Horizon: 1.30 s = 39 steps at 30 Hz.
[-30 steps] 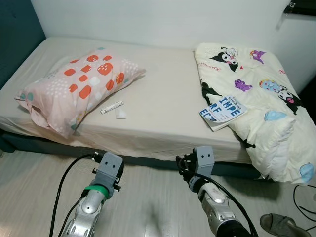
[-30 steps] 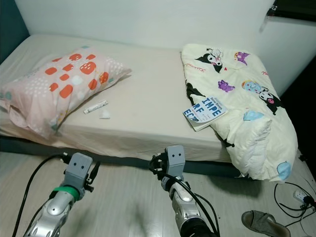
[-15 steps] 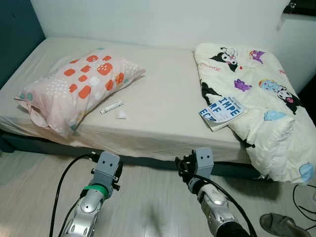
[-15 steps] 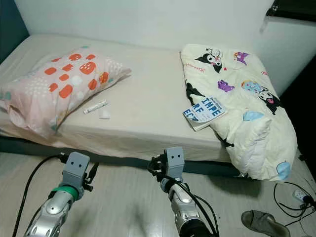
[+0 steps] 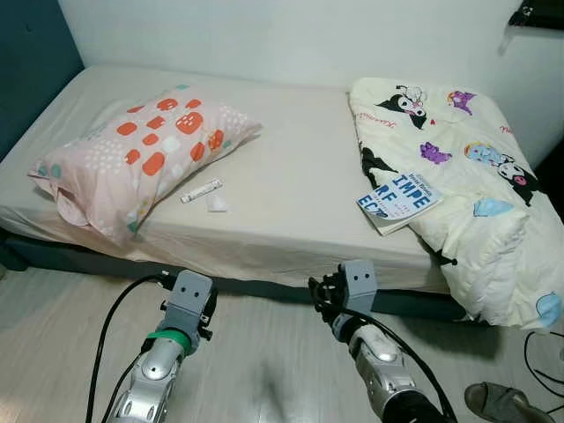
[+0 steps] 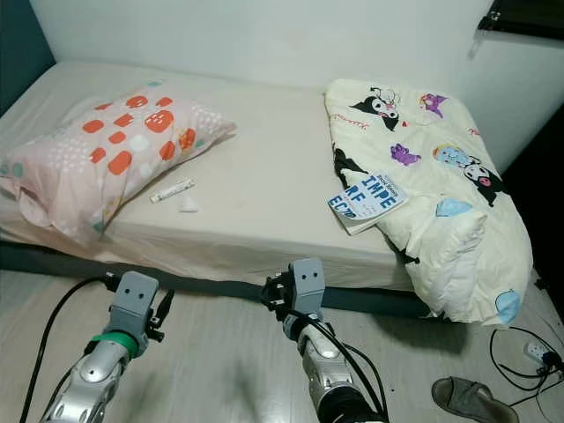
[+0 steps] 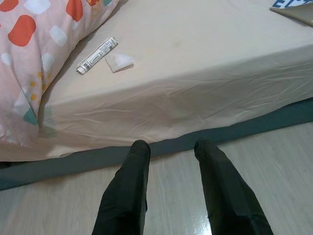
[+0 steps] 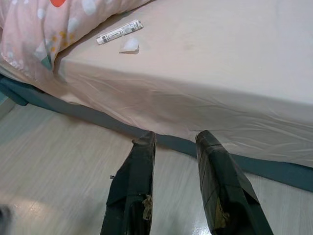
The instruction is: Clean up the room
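Approach to bed (image 5: 291, 189), nothing grasped yet.
Vs 1 s ago, both arms have hardly moved; left hand (image 7: 171, 149) & right hand (image 8: 173, 139) open, empty, over floor. Tube (image 5: 201, 190) + tissue (image 5: 216, 204) lay on the bed's near-left part by pillow (image 5: 141, 154), book (image 5: 398, 199) far right on duvet (image 5: 458, 159) — pickup not begun.

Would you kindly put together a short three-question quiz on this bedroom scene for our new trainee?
1. True or false: the book lies flat in the middle of the bare sheet, well away from the quilt.
2. Which two small items lie on the bed beside the pillow?
A. A tube and a scrap of white paper
B. A phone and a sock
C. A cup and a spoon
3. Fill in: the left gripper and the right gripper both hang over the ____, short of the bed's edge.

Key: 1 false, it rests against the quilt; 2 A, the tube and white scrap; 3 floor.
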### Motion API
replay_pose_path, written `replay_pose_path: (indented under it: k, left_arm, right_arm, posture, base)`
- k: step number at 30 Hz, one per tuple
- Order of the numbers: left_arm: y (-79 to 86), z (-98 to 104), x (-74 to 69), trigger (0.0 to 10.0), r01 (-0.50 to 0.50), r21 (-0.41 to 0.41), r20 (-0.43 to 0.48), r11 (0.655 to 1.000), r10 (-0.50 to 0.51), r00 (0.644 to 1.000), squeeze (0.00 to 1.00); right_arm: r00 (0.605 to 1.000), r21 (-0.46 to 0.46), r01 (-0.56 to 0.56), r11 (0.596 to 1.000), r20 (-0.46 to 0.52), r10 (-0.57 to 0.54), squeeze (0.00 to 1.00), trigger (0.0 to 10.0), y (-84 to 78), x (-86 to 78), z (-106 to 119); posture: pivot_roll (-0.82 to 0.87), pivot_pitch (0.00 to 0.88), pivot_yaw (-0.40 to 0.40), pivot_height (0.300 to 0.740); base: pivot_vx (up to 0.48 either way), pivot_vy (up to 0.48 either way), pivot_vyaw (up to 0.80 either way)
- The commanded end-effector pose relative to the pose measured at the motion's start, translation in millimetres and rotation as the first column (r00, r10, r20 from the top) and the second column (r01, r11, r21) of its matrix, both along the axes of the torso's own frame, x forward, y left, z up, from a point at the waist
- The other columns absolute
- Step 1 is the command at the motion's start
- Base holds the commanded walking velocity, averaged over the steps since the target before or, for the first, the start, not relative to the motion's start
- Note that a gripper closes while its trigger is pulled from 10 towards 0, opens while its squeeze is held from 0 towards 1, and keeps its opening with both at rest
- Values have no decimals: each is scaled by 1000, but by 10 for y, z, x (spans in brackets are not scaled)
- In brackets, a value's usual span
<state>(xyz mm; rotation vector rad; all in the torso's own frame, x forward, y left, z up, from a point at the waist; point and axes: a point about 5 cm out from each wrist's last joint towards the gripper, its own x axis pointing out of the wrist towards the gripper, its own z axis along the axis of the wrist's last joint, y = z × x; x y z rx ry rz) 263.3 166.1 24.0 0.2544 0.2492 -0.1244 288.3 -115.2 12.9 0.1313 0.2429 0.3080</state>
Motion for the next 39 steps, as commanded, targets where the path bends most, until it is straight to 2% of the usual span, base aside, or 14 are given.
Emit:
replay_pose_path:
  k: [1, 14, 18, 25, 31, 35, 39]
  left_arm:
    - [1, -59, -37, 10000, 2, -2, -28, 1000, -2, 1000, 0]
    - [6, -56, -31, 10000, -8, -13, -27, 1000, 8, 1000, 0]
    - [-35, -40, -35, 10000, 7, -32, -15, 999, -8, 1000, 0]
    - [10, -17, -21, 10000, -17, -67, -15, 998, 16, 1000, 0]
    - [-29, -27, -38, 10000, 4, -49, -17, 999, -5, 1000, 0]
    - [-6, -43, -49, 10000, 7, -31, -25, 999, -8, 1000, 0]
    - [-22, -50, -32, 10000, -4, -39, -32, 999, 3, 999, 0]
  right_arm:
    - [1000, -1, 4, 1000, -17, -4, 0, 10000, 3, -34, -43]
    - [1000, -4, -5, 1000, -8, 5, 0, 10000, 21, -26, -29]
    - [1000, -3, 22, 1000, -15, -22, 0, 10000, -39, -24, -40]
    - [1000, 6, -1, 1000, 5, 1, 0, 10000, 53, -3, 2]
    - [1000, 3, 15, 1000, -14, -15, 0, 10000, 12, -36, -44]
    - [1000, 12, 1, 1000, 1, -1, 0, 10000, 68, -20, -12]
    - [1000, 21, 14, 1000, -3, -14, 0, 10000, 37, -34, -24]
  posture:
    - [54, 0, 8, 740]
    - [60, 0, 3, 740]
    - [71, 0, 6, 740]
    - [62, 0, 2, 740]
    - [71, 0, 10, 740]
    - [57, 0, 11, 740]
    - [55, 0, 12, 740]
  base:
    - [0, 0, 0]
    - [0, 0, 0]
    - [0, 0, 0]
    - [0, 0, 0]
    - [0, 0, 0]
    - [0, 0, 0]
    - [0, 0, 0]
